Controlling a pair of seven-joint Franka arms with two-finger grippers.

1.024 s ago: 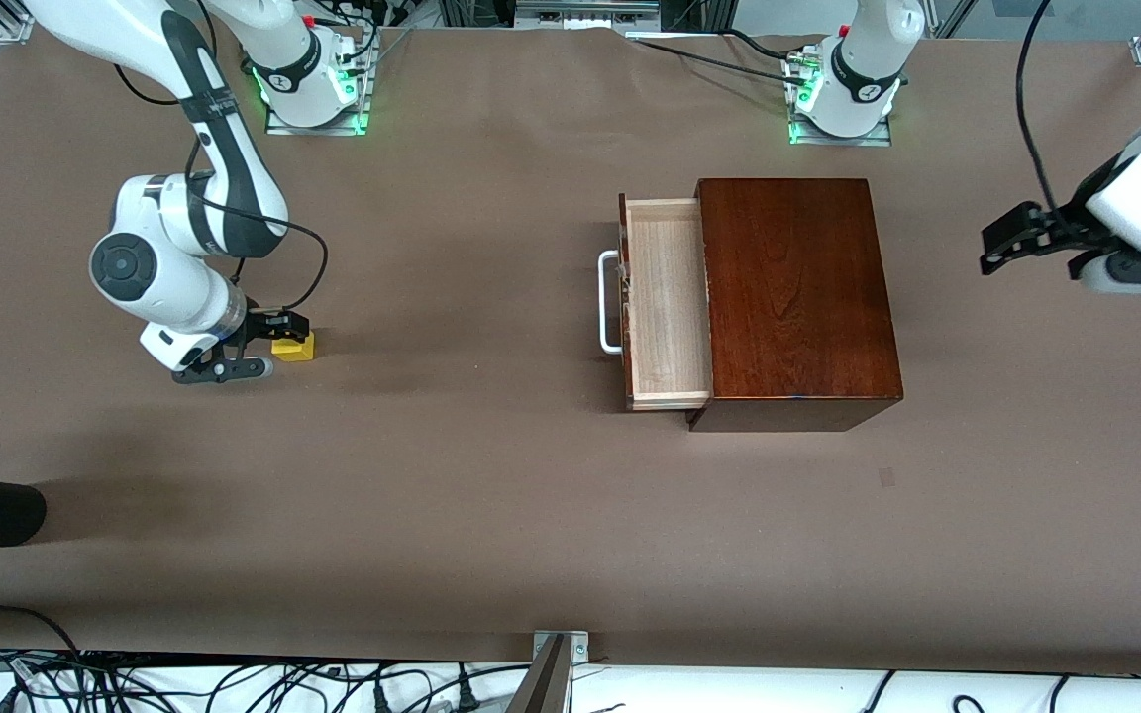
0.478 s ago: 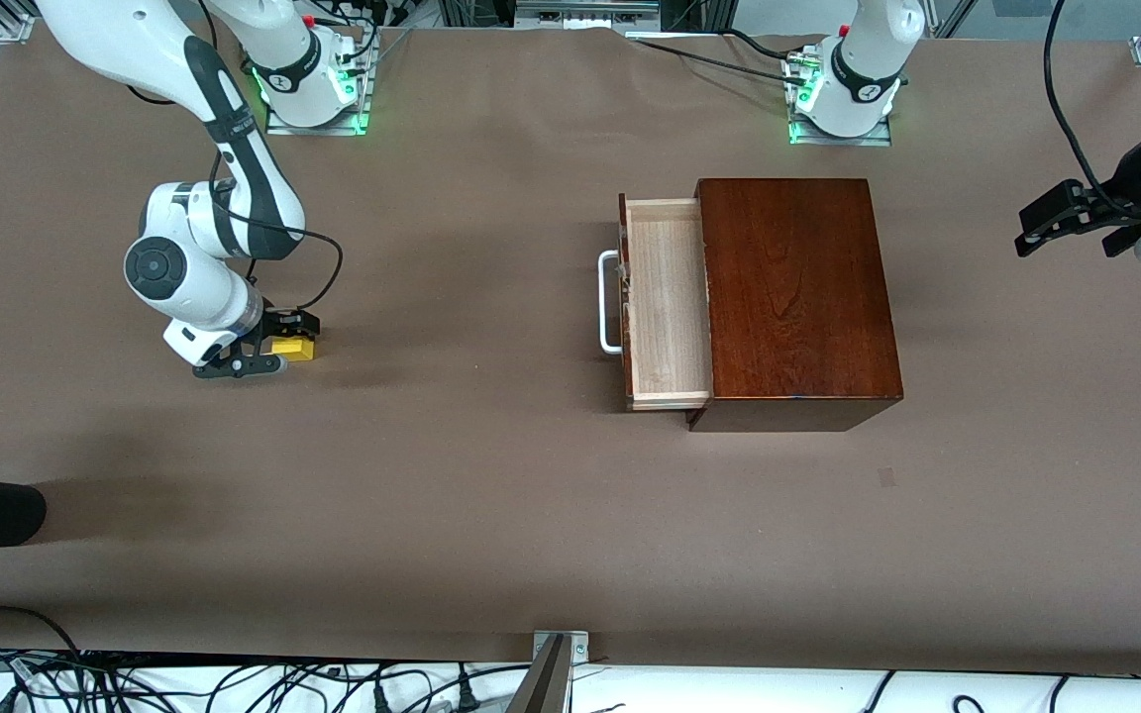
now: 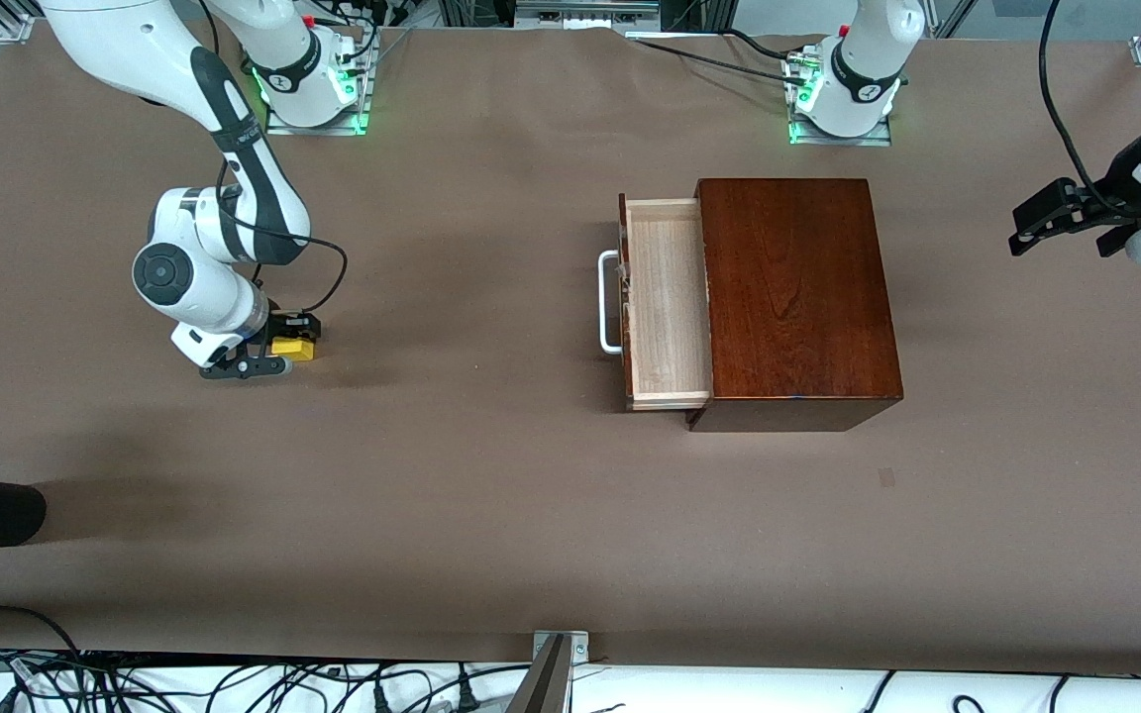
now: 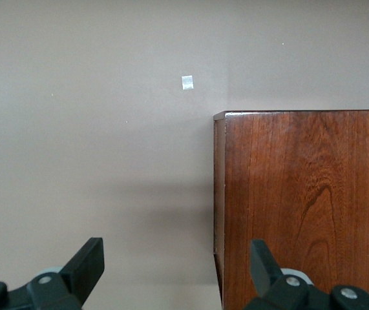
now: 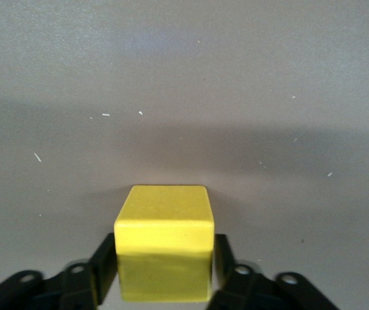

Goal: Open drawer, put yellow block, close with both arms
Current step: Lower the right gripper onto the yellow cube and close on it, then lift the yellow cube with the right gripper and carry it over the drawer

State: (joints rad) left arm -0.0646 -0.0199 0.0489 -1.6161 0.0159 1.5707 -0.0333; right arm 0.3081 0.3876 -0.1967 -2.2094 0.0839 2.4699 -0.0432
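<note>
Yellow block (image 3: 293, 347): left-centre of frame, on brown table (image 3: 452, 495), toward right arm's end. We see right gripper (image 3: 282, 345) fingers closing in on both its side faces; grip reads as not yet taken, block not yet lifted, we judge. Drawer (image 3: 665, 297): pulled out of mahogany box (image 3: 793, 297) at centre-right, tray bare, handle (image 3: 609, 302) facing block, ready to receive. Left gripper (image 3: 1061, 213): right edge, waiting, fingers spread, holding nothing. Cables along bottom edge; green-lit bases along top.
</note>
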